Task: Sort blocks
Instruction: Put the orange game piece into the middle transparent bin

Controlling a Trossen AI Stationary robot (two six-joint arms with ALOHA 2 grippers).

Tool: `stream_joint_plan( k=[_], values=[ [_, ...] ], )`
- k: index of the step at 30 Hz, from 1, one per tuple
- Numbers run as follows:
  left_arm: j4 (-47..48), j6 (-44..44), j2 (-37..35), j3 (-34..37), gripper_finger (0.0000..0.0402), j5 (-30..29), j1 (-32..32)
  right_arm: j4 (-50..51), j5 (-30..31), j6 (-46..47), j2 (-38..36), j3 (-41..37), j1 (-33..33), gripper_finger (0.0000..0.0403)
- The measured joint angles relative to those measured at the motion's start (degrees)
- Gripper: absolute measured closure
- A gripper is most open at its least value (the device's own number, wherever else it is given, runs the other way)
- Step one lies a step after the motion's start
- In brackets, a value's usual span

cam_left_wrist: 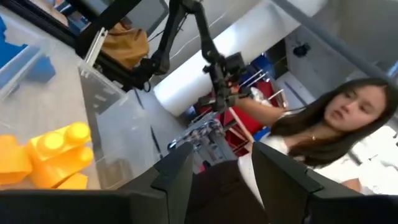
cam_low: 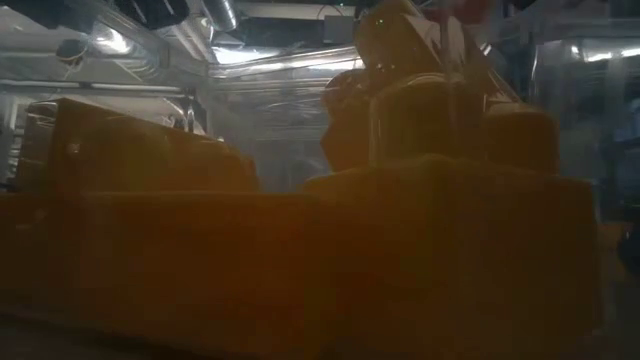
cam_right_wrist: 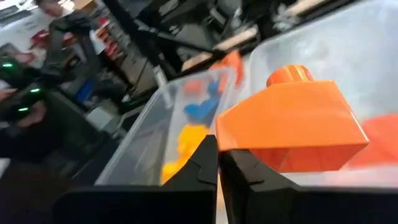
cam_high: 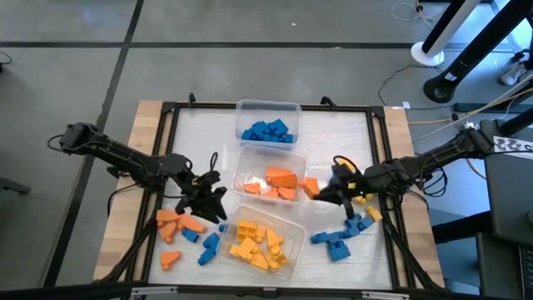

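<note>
Tubs (cam_high: 268,107) of blue, orange, yellow blocks (cam_high: 281,182).

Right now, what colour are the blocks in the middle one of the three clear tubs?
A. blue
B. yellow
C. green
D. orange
D: seen from above, the middle tub holds orange blocks, with blue blocks in the farthest tub and yellow blocks in the nearest.

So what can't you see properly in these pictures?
- Low view: nearly everything; blurry yellow blocks close to the lens hide the table.
- Right wrist view: the far tubs' contents; the orange block at the right hand covers part, the rest is blurred.
</note>
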State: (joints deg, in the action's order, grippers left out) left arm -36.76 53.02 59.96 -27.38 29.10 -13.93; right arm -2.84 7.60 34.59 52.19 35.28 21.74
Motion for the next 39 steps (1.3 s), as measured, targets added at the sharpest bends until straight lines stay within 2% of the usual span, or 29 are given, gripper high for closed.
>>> stream_joint_plan(
  k=[4,9,15,19,22,25,31,35,39],
  values=[
    [-0.46,1.98,-1.14,-0.04,0.0247,-3.22,-0.48,-3.54,3.74,-2.25,3.39,0.05,0.0,0.0395],
    [-0.03,-1.88,-1.03,-0.04,0.0247,-6.53,-0.85,-5.73,8.92,-2.34,8.97,0.05,-0.13,0.0394],
    [0.19,-3.85,-1.03,-0.04,0.0247,-8.12,-0.81,-12.65,9.42,-2.37,15.99,0.05,-2.39,0.0394],
    [0.32,-4.5,-1.0,-0.04,0.0247,-8.1,-0.81,-18.83,9.18,-5.67,19.65,0.05,-4.78,0.0391],
    [0.45,-5.28,-1.0,-0.04,0.0247,-8.28,-0.81,-21.62,5.25,-6.6,21.04,0.05,-7.02,0.0371],
    [1.54,-5.21,-1.0,-0.04,0.0247,-8.52,-0.81,-22.45,1.56,-6.58,21.55,0.05,-9.24,0.0331],
    [3.83,-5.25,-0.98,-0.02,0.0247,-8.54,-0.81,-24.52,0.76,-6.46,21.55,0.03,-12.16,0.0263],
    [4.84,-7.46,-0.99,-0.02,0.0247,-8.54,-0.81,-29.41,0.83,-8.15,21.53,0.05,-12.04,0.0252],
    [4.92,-9.83,-0.98,-0.02,0.0247,-8.54,-0.73,-29.75,0.83,-7.93,21.53,0.04,-12.04,0.0254]
  ],
)
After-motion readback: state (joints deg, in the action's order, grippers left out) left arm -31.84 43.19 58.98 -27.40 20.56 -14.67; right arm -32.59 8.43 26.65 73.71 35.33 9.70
